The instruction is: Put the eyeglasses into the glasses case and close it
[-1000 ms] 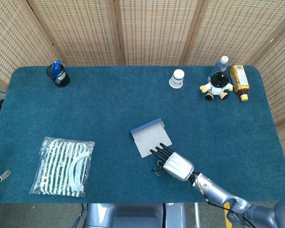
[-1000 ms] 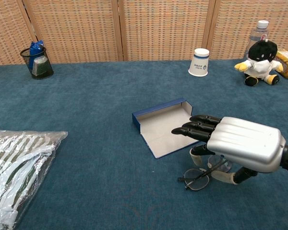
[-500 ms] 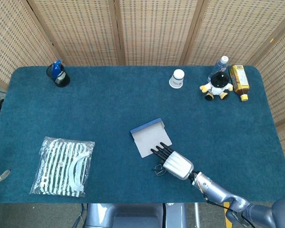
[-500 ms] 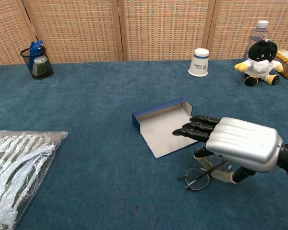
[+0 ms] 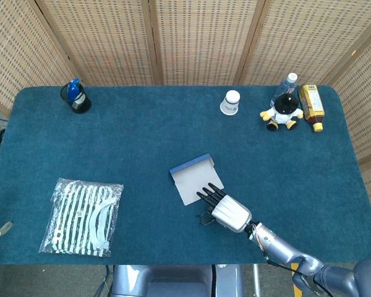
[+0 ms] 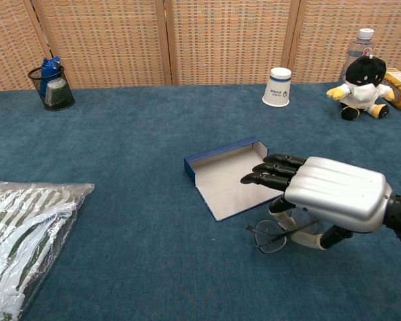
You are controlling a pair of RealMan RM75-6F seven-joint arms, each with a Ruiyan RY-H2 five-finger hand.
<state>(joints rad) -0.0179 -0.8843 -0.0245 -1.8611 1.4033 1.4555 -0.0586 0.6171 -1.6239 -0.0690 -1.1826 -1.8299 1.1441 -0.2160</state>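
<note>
**Glasses under the right hand, case just up-left**

The right hand (image 6: pixel 334 194) pinches the eyeglasses (image 6: pixel 271 239) beneath its palm at lower right of centre, their long axis running left-right. The open glasses case (image 6: pixel 227 174) lies just beside, toward upper left. The blue felt table (image 5: pixel 111 148) is flat; woven screens stand behind. The left hand just shows at the left edge of the head view.

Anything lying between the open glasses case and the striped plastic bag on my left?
Nothing. Between the glasses case and the striped bag there is only bare blue tablecloth, clearest in the head view.
</note>
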